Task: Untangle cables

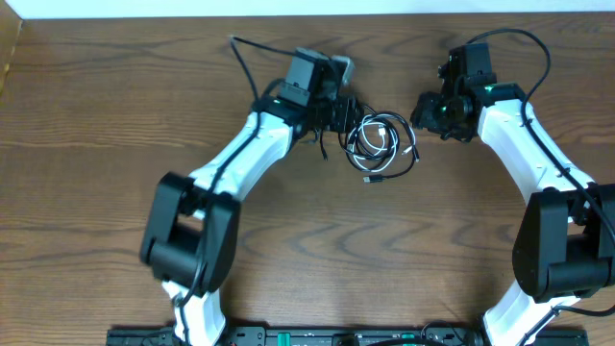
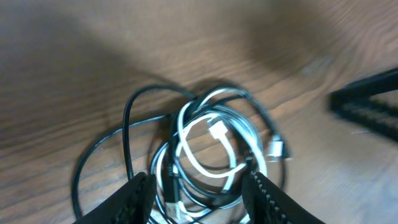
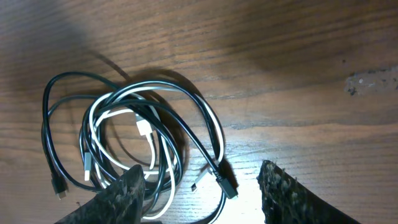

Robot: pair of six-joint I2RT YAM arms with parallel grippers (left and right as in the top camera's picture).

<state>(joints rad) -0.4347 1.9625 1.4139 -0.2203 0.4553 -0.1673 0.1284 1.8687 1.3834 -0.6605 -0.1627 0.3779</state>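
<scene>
The cables (image 1: 381,144) lie as one small tangled bundle on the wooden table, between the two grippers. The white cord (image 2: 211,171) loops through the black cord (image 2: 127,118). My left gripper (image 1: 346,115) is at the bundle's left edge. In the left wrist view this gripper (image 2: 199,202) is open, and several strands of both cords run between its fingers (image 2: 134,199). My right gripper (image 1: 429,113) hovers just right of the bundle. In the right wrist view that gripper (image 3: 202,196) is open over the black cord's plug (image 3: 227,186) and part of the white cord (image 3: 93,118).
Bare wooden tabletop (image 1: 317,240) surrounds the bundle. A thicker black wire (image 1: 240,58) from the left arm trails along the arm toward its base. The table's left edge (image 1: 12,58) shows at the upper left. A pale scuff (image 3: 360,84) marks the wood.
</scene>
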